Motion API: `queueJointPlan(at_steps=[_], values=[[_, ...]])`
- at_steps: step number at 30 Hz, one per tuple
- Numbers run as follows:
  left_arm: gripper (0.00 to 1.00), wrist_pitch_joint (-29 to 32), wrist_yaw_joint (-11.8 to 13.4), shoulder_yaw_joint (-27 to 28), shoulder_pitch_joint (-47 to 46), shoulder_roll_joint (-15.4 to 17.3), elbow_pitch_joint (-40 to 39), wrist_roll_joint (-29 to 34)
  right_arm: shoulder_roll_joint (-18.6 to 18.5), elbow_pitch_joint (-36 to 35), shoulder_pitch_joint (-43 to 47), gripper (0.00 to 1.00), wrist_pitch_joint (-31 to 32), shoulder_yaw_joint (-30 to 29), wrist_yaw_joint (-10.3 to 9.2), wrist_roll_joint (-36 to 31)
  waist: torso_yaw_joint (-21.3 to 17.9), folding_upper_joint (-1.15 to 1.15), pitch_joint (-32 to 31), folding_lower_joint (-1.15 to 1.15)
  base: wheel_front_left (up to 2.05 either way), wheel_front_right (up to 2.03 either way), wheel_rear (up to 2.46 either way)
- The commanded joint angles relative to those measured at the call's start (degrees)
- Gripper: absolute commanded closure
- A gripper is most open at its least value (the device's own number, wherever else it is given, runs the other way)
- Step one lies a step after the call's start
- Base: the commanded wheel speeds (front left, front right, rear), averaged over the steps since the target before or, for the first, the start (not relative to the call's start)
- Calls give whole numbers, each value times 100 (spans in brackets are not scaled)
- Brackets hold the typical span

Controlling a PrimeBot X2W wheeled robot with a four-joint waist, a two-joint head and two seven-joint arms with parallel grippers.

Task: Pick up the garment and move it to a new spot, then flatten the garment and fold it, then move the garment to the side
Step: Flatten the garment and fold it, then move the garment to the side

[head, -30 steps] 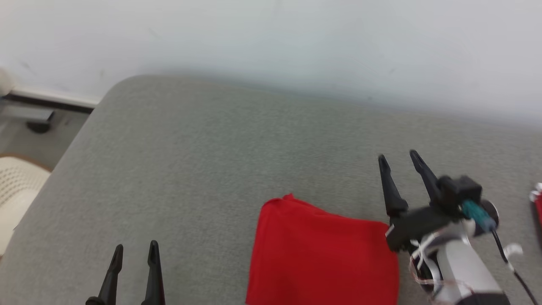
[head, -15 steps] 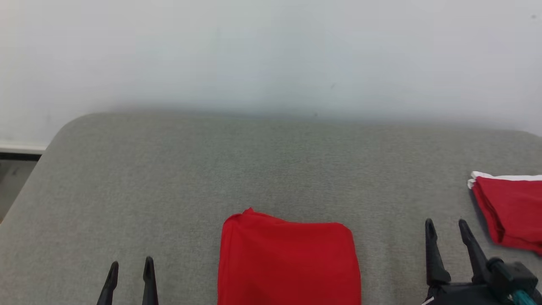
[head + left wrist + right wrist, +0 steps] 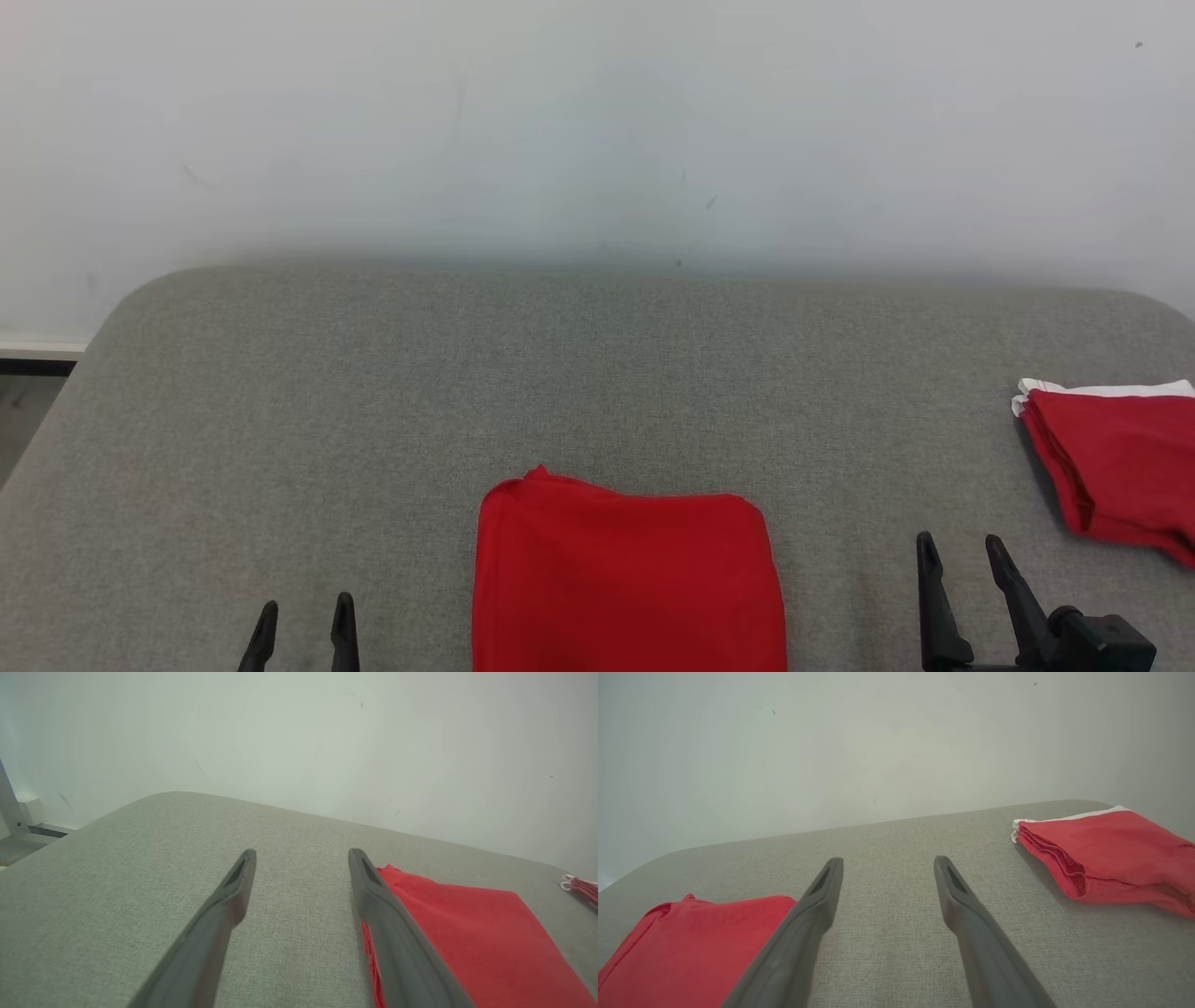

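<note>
status: red garment (image 3: 625,583) is folded into a rough rectangle and lies flat on the grey fabric counter (image 3: 373,420), at the near edge, roughly centre in the head view. its bottom runs off the frame. a small bump of cloth sticks up at its far-left corner. top face is mostly smooth.

left gripper (image 3: 306,607): low at the left of the head view, well to the left of the garment. jaws released, bare counter in the gap, grasping nothing. in the left wrist view both fingers (image 3: 219,924) are splayed over grey fabric. the garment sits just beside the right-hand finger, which covers the cloth's edge in that view. can't tell if it touches.

right gripper (image 3: 959,543): low at the right, to the right of the garment and clear of it. jaws released too, nothing in them. in the right wrist view the fingers (image 3: 980,942) are apart over bare counter, with the garment at lower left and a second pile (image 3: 1111,854) at upper right.

second pile: folded red cloth on a white layer, at the counter's right side, well apart from the garment, partly cut by the frame.

behind the counter: plain pale wall (image 3: 597,121). strip of floor (image 3: 19,411) and dark skirting (image 3: 37,366) at far left.
</note>
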Motion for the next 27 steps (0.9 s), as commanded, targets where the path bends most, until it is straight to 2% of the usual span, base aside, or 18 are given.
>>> queueJointPlan(at_steps=[1,13,17,20,23,27], values=[[0,-13,-6,-12,-50,37,-5,-69,-2,-6,-87,0,-21,-4,-13,-8,26,0,22,0,0,0,0],[0,-13,-9,-77,-118,167,-56,-128,-1,-64,-75,0,47,-28,-13,37,101,0,79,0,0,0,0],[0,-13,-8,-111,-165,181,-61,-130,-2,-123,-128,0,342,67,-13,17,148,0,72,0,0,0,0],[0,-13,-8,-120,-166,181,-68,-124,-1,-140,-149,0,920,125,-13,163,176,0,63,0,0,0,0],[0,-13,-8,-145,-141,179,-80,-130,-2,-235,-146,0,1963,117,-13,317,198,0,58,0,0,0,0],[0,-13,-9,-150,-137,169,-110,-104,0,-694,-361,0,3166,183,-13,450,215,0,80,0,0,0,0]])
